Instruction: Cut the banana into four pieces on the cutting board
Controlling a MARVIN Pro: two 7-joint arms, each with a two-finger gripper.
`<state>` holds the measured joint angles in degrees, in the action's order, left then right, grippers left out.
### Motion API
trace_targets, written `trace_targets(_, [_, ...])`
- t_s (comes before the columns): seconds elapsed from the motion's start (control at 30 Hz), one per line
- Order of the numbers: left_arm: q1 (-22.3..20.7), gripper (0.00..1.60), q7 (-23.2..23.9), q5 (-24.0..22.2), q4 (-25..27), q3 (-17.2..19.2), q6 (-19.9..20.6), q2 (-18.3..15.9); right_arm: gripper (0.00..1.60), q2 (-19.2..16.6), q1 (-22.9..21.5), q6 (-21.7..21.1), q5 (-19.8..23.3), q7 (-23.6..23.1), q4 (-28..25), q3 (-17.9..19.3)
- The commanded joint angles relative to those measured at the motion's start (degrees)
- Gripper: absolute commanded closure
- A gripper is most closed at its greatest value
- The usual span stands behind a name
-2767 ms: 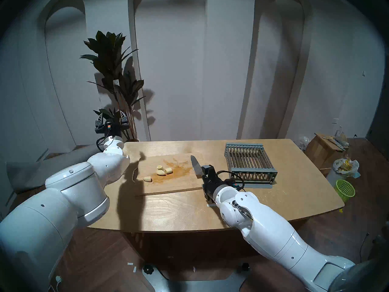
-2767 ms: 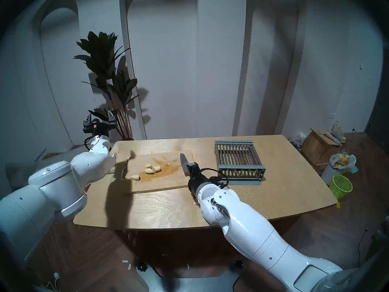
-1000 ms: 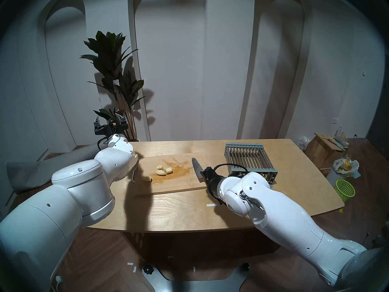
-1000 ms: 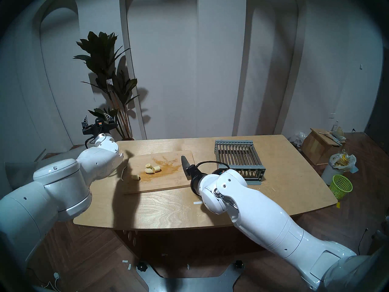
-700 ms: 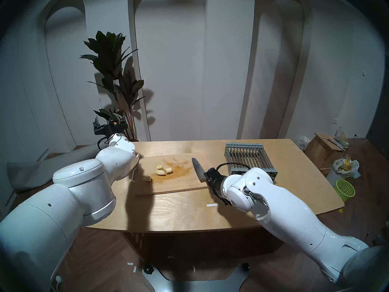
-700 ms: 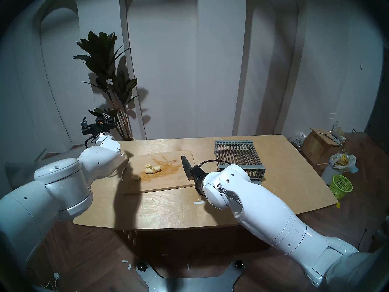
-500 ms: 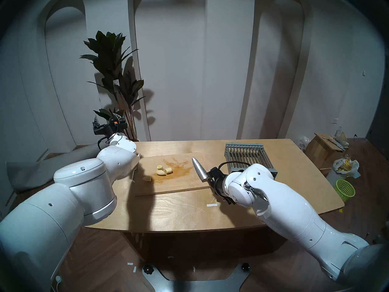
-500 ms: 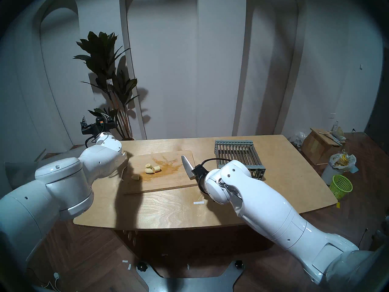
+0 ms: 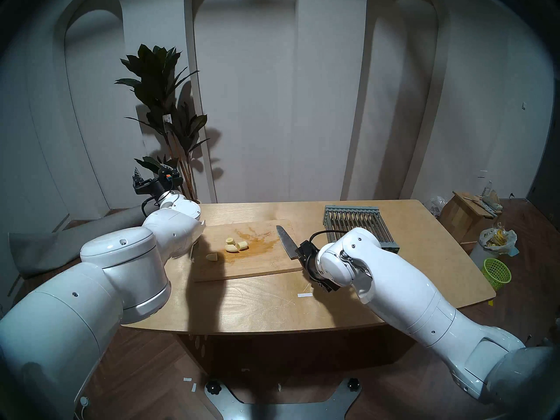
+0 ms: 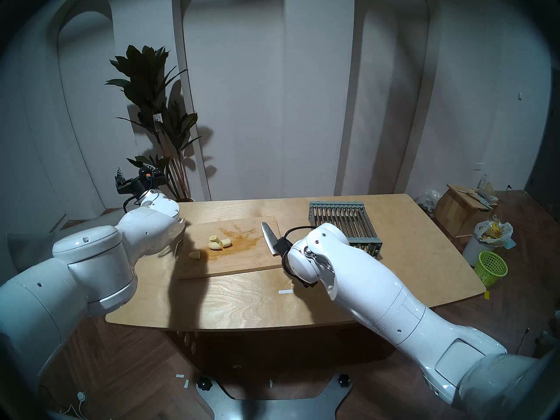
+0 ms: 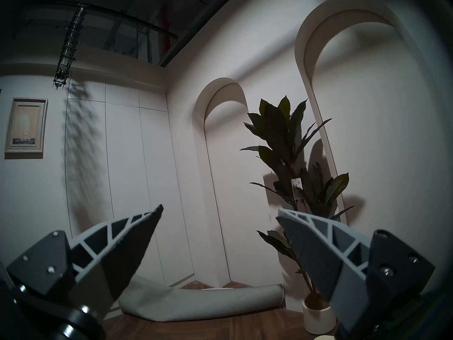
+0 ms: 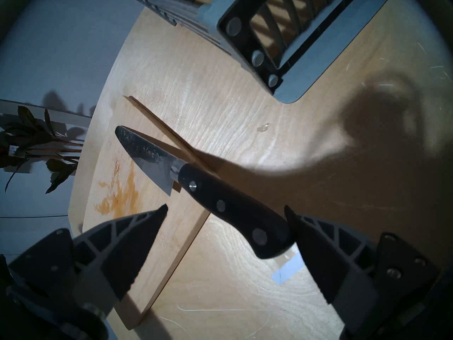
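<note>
Right gripper [image 12: 225, 210] fingers have sprung apart, letting the knife [image 12: 196, 185] drop across the cutting board [image 9: 251, 263] edge, left gripper [image 11: 219, 213] gapes empty, four banana [image 9: 231, 246] pieces unmoved mid-board.

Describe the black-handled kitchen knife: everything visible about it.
The black-handled kitchen knife has a short, pointed steel blade with faint markings near the spine and a dark handle with three silver rivets. It lies flat across the right edge of the light-wood cutting board, blade over the board, handle out over the wooden tabletop. The right gripper is open around the handle; one fingertip seems to touch its butt. The blade points away from the robot.
</note>
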<state>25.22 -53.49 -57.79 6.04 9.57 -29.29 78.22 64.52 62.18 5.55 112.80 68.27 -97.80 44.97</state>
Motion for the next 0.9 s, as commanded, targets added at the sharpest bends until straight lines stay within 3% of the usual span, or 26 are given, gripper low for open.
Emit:
trace_targets(0.0, [-2.3, 0.0, -2.1, 0.5, -0.2, -0.4, 0.7, 0.2, 0.0, 4.3, -4.7, -1.1, -0.4, 0.0, 1.0, -0.6])
trace_targets(0.3, [-2.5, 0.0, -4.5, 0.7, -0.2, -0.8, 2.4, 0.6, 0.0, 7.0, -6.6, -2.2, -0.5, 1.0, 3.5, -2.5])
trace_targets(0.87, [-2.9, 0.0, -8.7, 0.7, -0.2, -1.5, 5.2, 1.4, 0.0, 6.5, -6.9, -2.4, -0.5, 4.4, 2.4, -3.8])
